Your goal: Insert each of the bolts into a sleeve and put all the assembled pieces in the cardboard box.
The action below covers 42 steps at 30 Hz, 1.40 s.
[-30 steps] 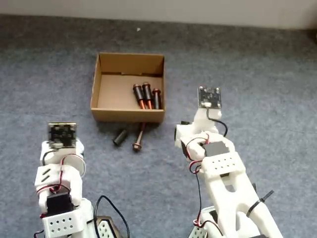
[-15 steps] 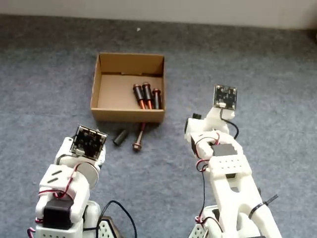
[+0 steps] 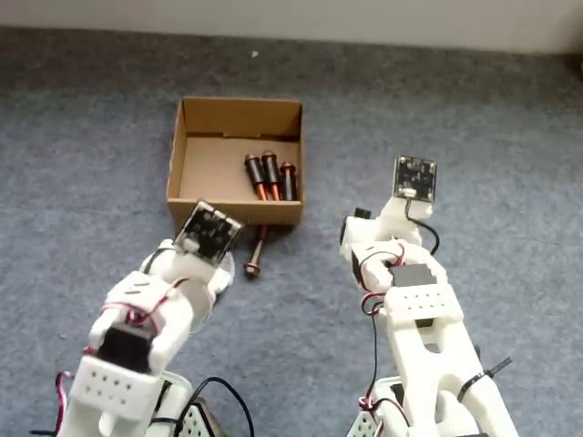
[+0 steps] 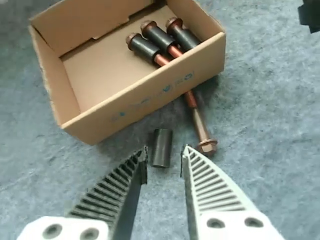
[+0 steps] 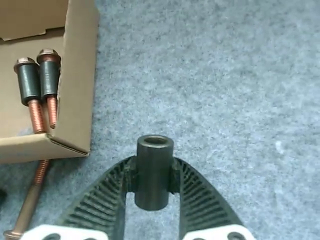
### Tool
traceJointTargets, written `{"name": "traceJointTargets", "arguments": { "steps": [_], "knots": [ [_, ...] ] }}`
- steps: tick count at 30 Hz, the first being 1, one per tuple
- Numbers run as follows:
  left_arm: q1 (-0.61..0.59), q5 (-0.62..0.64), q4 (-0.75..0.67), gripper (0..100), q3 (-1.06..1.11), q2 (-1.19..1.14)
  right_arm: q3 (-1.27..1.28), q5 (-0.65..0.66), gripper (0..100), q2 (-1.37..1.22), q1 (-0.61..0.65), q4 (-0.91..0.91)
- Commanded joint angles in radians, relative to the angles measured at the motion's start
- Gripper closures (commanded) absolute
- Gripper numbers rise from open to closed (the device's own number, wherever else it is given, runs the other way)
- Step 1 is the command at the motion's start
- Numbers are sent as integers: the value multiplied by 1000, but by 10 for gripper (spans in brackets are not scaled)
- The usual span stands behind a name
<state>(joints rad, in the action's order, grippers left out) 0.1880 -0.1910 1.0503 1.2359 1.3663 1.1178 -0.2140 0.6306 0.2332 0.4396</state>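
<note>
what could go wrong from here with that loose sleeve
The left hand, part open, is still well above the loose sleeve, which lies on its side; closing off-centre could roll it into the bolt beside it. That bolt's tip sits at the cardboard box wall, so grasping it may be awkward.

faint blue print on cardboard box (image 4: 150, 97) front wall, not legible

box (image 4: 145, 100): three sleeved bolts (image 4: 160, 37) inside | bare bolt (image 4: 197, 117), black sleeve (image 4: 162, 147): outside box front | second sleeve (image 5: 154, 172): gripped
</note>
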Motion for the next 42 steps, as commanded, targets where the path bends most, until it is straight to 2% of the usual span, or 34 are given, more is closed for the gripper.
{"name": "traceJointTargets", "arguments": {
  "steps": [1, 9, 17, 29, 33, 38, 42],
  "knots": [
    [87, 92, -133, 863, -94, -280, -5, 12, 994, 31, -12, -21],
    [125, 204, -296, 863, -185, -657, -5, 15, 994, 31, -12, -21],
    [125, 322, -385, 863, -268, -918, -5, 15, 994, 31, -12, -21],
    [136, 342, -370, 872, -443, -1264, -5, 17, 994, 31, -12, -21],
    [136, 341, -298, 993, -486, -1268, -5, 17, 994, 31, -12, -21],
    [134, 341, -253, 995, -489, -1267, -5, 17, 994, 31, -12, -21],
    [134, 338, -153, 995, -503, -1239, -4, 17, 994, 31, -12, -21]
  ]
}}
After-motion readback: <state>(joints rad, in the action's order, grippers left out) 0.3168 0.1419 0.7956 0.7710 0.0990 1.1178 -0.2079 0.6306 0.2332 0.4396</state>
